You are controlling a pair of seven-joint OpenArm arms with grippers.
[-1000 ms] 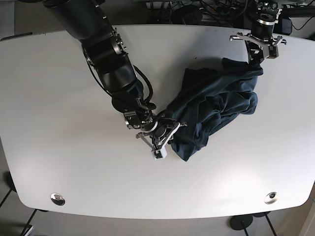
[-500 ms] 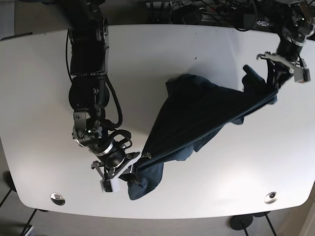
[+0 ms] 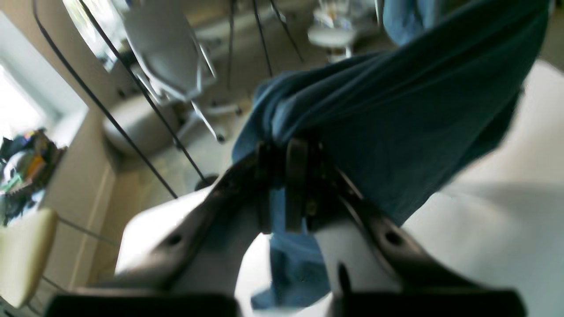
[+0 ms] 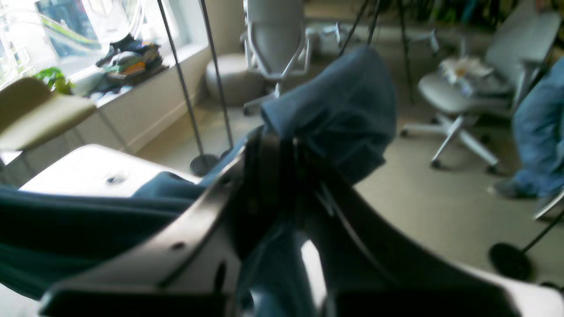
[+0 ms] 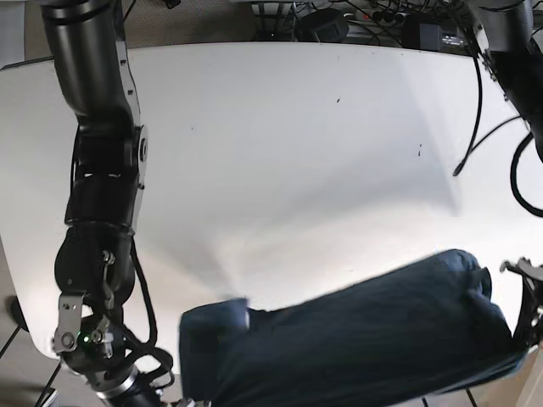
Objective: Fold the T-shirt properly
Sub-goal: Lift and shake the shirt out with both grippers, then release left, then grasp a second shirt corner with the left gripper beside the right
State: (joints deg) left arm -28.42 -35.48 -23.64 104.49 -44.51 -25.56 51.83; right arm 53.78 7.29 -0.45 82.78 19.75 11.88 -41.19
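The dark blue T-shirt [image 5: 365, 339] hangs stretched in a long band over the near edge of the white table [image 5: 297, 153]. My left gripper [image 3: 284, 152] is shut on a bunched edge of the T-shirt [image 3: 396, 110]; in the base view this gripper [image 5: 528, 318] is at the cloth's right end. My right gripper [image 4: 275, 149] is shut on another part of the T-shirt [image 4: 343, 110], with cloth draped over its fingers. In the base view the right arm [image 5: 102, 254] reaches down to the cloth's left end, where the frame's bottom edge cuts off its gripper.
Cables [image 5: 373, 17] lie along the table's far edge, and one cable [image 5: 475, 127] hangs by the left arm. Both wrist views look past the table edge at office chairs [image 4: 273, 39], stand poles [image 4: 185, 88] and a person's jeans-clad legs [image 4: 537, 132].
Both arms have drawn back toward the table's near edge. The T-shirt went with them from mid-table and now spans the front edge between the grippers.
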